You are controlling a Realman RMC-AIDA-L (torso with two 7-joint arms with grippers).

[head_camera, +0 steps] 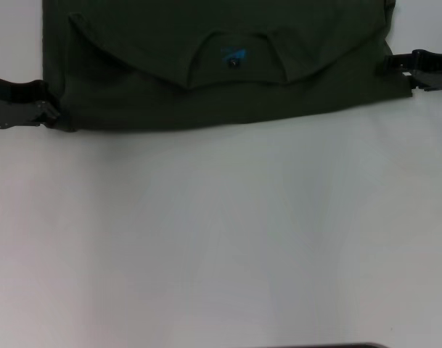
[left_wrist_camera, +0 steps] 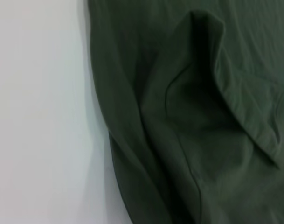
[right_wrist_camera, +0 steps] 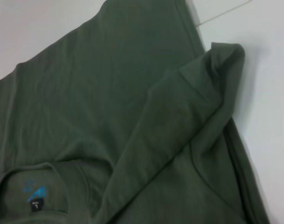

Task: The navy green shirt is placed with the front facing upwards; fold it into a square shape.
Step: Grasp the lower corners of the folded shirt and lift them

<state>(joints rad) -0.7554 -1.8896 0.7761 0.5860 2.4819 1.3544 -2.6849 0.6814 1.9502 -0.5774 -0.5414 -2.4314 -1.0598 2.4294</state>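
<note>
The navy green shirt [head_camera: 133, 94] lies at the far edge of the white table [head_camera: 221, 232], doubled over into a wide band. Its collar with the blue print and black tag [head_camera: 234, 54] faces up in the middle. My left gripper [head_camera: 52, 114] sits at the shirt's left edge near the front corner, touching the cloth. At the right edge is my right gripper [head_camera: 387, 65], also against the fabric. The left wrist view shows folded layers of the shirt [left_wrist_camera: 188, 116] beside bare table. In the right wrist view, a turned-in sleeve [right_wrist_camera: 197, 107] and the collar tag [right_wrist_camera: 37, 203] are visible.
The white tabletop stretches wide in front of the shirt. A dark object [head_camera: 337, 345] peeks in at the near edge of the head view. A thin line [right_wrist_camera: 225, 14] crosses the table beyond the shirt in the right wrist view.
</note>
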